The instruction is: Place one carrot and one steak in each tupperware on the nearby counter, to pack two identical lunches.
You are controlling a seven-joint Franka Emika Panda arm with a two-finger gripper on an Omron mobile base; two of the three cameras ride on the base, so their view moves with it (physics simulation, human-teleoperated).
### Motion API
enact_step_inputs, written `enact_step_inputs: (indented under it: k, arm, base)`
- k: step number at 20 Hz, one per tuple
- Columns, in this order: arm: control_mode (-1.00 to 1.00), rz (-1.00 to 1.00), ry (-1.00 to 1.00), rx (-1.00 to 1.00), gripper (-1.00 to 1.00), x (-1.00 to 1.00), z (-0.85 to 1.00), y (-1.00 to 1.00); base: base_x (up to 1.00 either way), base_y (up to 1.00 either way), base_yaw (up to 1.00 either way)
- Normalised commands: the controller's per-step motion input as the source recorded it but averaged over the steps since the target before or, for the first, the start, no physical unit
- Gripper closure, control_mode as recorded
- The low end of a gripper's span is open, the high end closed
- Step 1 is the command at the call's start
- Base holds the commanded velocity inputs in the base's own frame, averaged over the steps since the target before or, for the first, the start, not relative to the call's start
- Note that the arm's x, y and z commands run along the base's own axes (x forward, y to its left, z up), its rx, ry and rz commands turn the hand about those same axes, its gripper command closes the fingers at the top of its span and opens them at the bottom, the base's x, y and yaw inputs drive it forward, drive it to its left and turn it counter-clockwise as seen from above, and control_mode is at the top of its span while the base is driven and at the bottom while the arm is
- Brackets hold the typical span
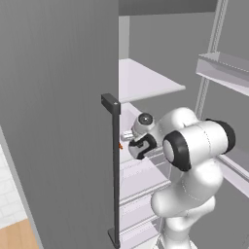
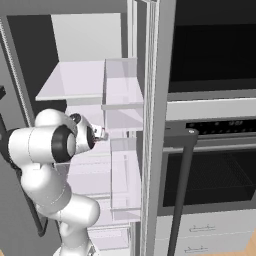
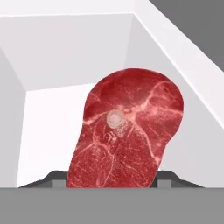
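Inside the open fridge, just above a white shelf, the gripper has its fingers closed on a red steak.

Open grey fridge with white shelves, black oven alongside.

Deep red steak veined with pale pink marbling, lying in a plain white compartment.
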Motion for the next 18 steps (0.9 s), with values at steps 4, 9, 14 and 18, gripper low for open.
enact_step_inputs:
  k: [4,9,14,18]
  arm:
    - [-1.0,-0.06,-0.05,0.03,1.0,-0.63,0.45,-0.16]
    - [-1.0,-0.05,-0.11,0.01,1.0,-0.76,0.78,-0.13]
    - [-1.0,-0.07,-0.18,0.0,1.0,-0.45,1.0,0.0]
    - [-1.0,-0.05,0.0,0.06,1.0,-0.84,1.0,0.0]
  base:
    - [0.0,0.0,0.0]
    - [0.0,0.0,0.0]
    - [0.0,0.0,0.0]
    - [0.0,0.0,0.0]
